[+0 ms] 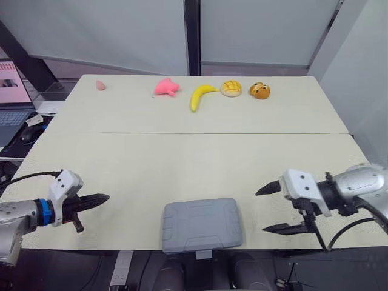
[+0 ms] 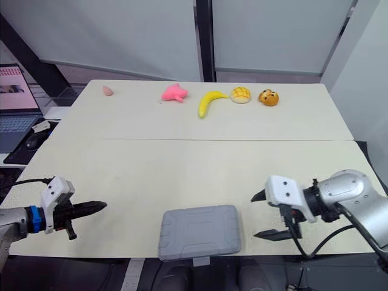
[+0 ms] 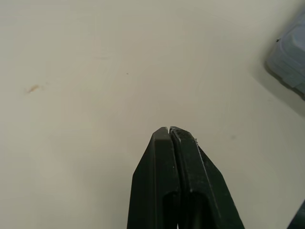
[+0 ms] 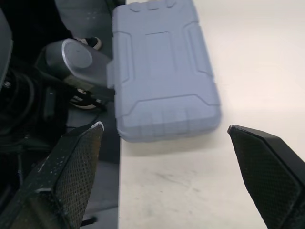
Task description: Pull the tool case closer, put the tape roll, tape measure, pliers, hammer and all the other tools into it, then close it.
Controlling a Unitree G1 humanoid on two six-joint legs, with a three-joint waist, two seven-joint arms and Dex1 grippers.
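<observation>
Right gripper (image 1: 261, 211) hangs wide open and empty at the lower right of the frame. Its two black fingers are spread one above the other and point toward the tool case (image 1: 202, 224), with a strip of bare table (image 1: 182, 157) between them and it. Left gripper (image 1: 104, 198) sits at the lower left, its fingers pressed together on nothing and its tips farther from the case.

The case lies flat at the bottom centre with its lid shut and its near long side at the table's front edge. A small tab (image 1: 203, 253) juts out past that edge; whether it is a latch or a handle cannot be told. No tape roll, tape measure, pliers or hammer lies on the table. Along the top of the frame sit a pink toy (image 1: 166, 86), a banana (image 1: 200, 95) and a bun (image 1: 231, 88).

The case looks like a hard, grey, ribbed plastic shell, so it should stay stiff under a pinch. Its weight cannot be read, but with tools inside it would likely be heavy, and the load would shift if it were tilted. The smooth base probably slides easily, so dragging seems safer than lifting. The short right edge looks like the best hold, since the open fingers could straddle lid and base together there. The rounded corners would likely slip. A pull on the tab risks drawing the case off the table.
</observation>
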